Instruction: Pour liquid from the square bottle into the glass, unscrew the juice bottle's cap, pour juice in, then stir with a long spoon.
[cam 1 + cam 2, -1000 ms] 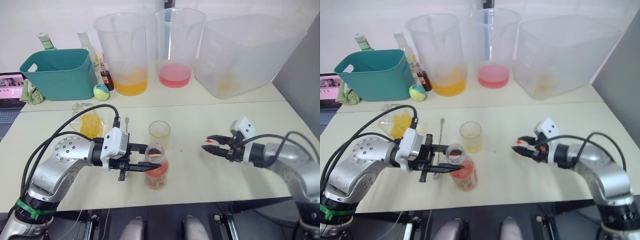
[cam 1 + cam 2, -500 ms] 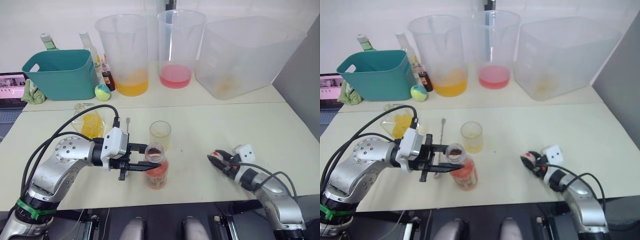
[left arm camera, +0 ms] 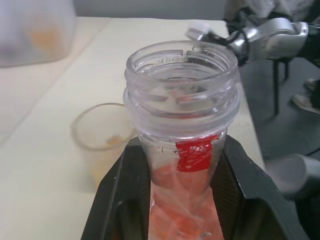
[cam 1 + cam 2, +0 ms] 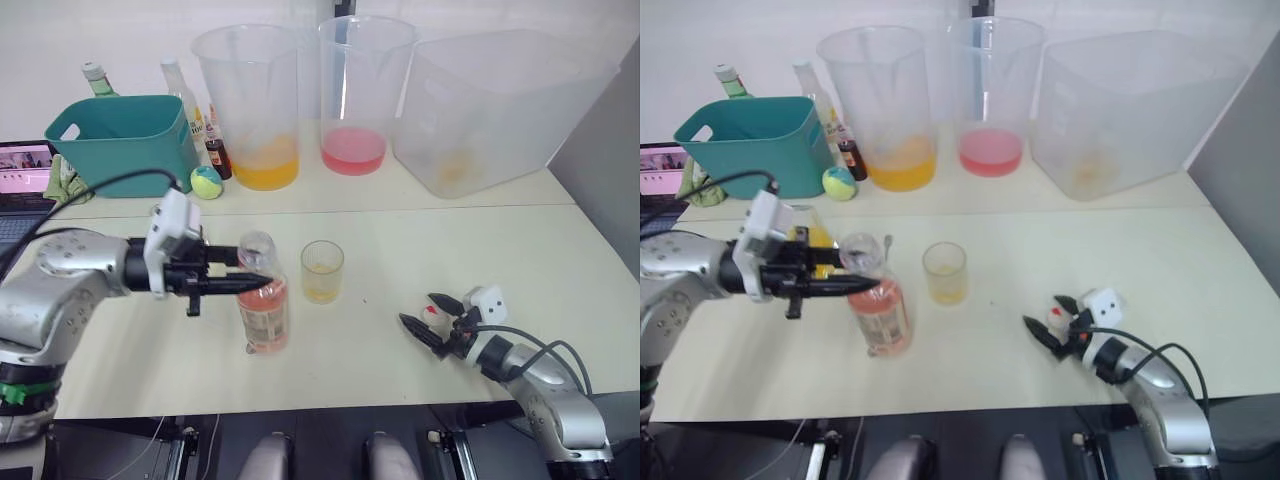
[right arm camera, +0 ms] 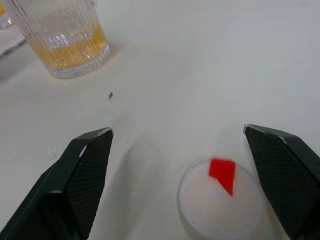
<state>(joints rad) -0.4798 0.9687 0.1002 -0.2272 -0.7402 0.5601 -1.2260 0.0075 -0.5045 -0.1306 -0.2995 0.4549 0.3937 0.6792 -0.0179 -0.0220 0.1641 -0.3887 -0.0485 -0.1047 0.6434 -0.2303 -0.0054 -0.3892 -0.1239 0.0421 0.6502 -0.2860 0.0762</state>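
I see the juice bottle (image 4: 263, 310) held up off the table (image 4: 560, 250), uncapped, just to the left of the glass (image 4: 322, 271), which serves as my landmark. My left gripper (image 4: 247, 284) is clamped on the bottle's neck below the threaded mouth, one black finger on each side, as the left wrist view confirms. The glass holds a little yellow-orange liquid at its bottom. The cap (image 5: 216, 196), white with a red mark, lies flat on the table to the right of the glass and nearer to me, well apart from it. My right gripper (image 4: 434, 318) sits low over that cap with its fingers (image 5: 84, 175) spread wide on either side, not touching it. The square bottle (image 4: 812, 243) stands to the left of the glass, partly hidden behind my left arm. A bit of the spoon (image 4: 886, 242) shows just beyond the juice bottle. Behind the glass, along the far side, stand three large clear containers (image 4: 248, 105) and a teal basket (image 4: 120, 145).
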